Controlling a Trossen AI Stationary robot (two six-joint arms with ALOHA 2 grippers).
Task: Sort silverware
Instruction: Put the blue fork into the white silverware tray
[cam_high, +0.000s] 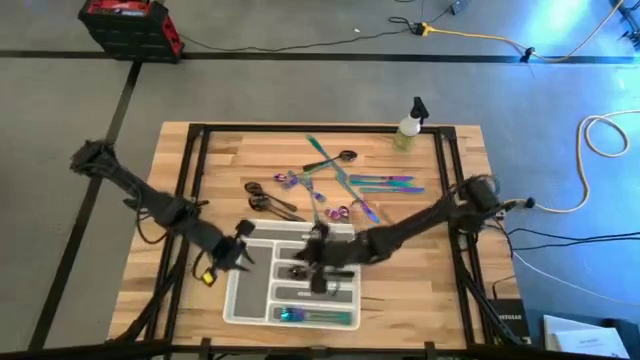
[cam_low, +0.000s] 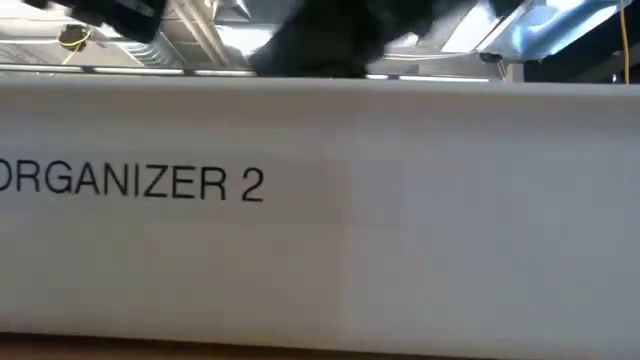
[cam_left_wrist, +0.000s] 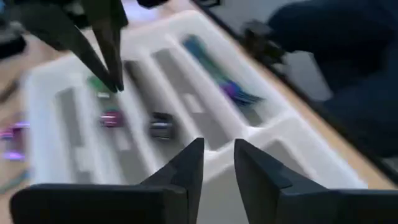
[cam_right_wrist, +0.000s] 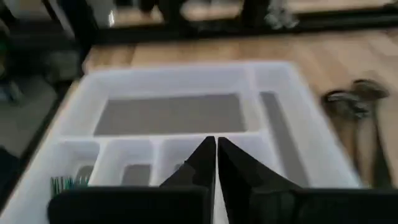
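Note:
The translucent white tray (cam_high: 240, 300) lies at the table's near middle, and its wall (cam_low: 400, 220) fills the low view. Loose iridescent silverware (cam_high: 350, 182) and dark pieces (cam_high: 268, 200) lie on the wood beyond it. Iridescent pieces (cam_high: 300, 316) lie in the tray's nearest compartment (cam_left_wrist: 217, 81). My right gripper (cam_right_wrist: 216, 155) is shut above the tray's middle (cam_high: 318, 268), and I see nothing between its fingers. My left gripper (cam_left_wrist: 217, 165) stands open over the tray's left end (cam_high: 240, 255), holding nothing.
A small spray bottle (cam_high: 410, 125) stands at the table's far right. The table's black frame rails (cam_high: 195, 160) run along both sides. Bare wood lies left of the tray and at the far left.

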